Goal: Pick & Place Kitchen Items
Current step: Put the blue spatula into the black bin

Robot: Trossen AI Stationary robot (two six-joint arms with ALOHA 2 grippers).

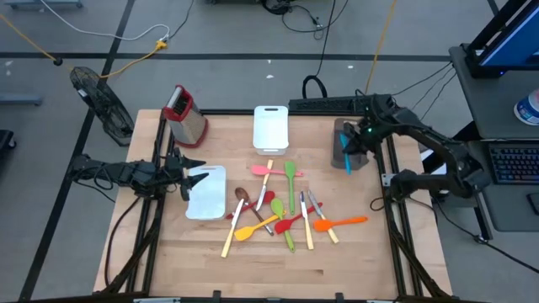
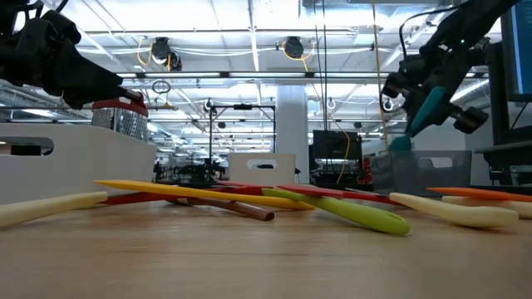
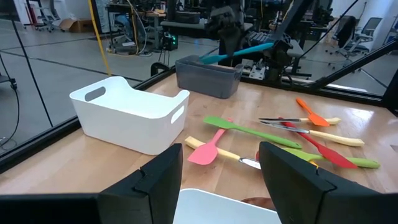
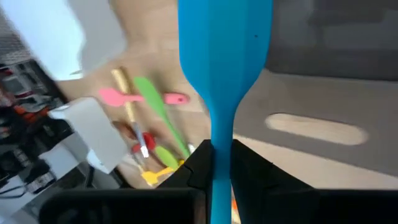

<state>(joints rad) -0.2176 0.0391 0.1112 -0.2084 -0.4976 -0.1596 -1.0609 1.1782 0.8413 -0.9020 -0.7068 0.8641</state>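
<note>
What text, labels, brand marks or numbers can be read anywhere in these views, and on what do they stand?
None can be read.
Blue spatula in the right gripper: no marking.
White tray, grey bin, grater: no labels visible.
Cup on the side desk: print too small to read.
Room equipment behind the table: too blurred to read.

utensil pile (image 1: 282, 210) clogs table centre; front strip of table (image 1: 278, 273) free.

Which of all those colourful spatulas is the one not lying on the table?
The blue spatula. The right gripper holds it by the handle above the grey bin; all the others lie on the table.
</note>
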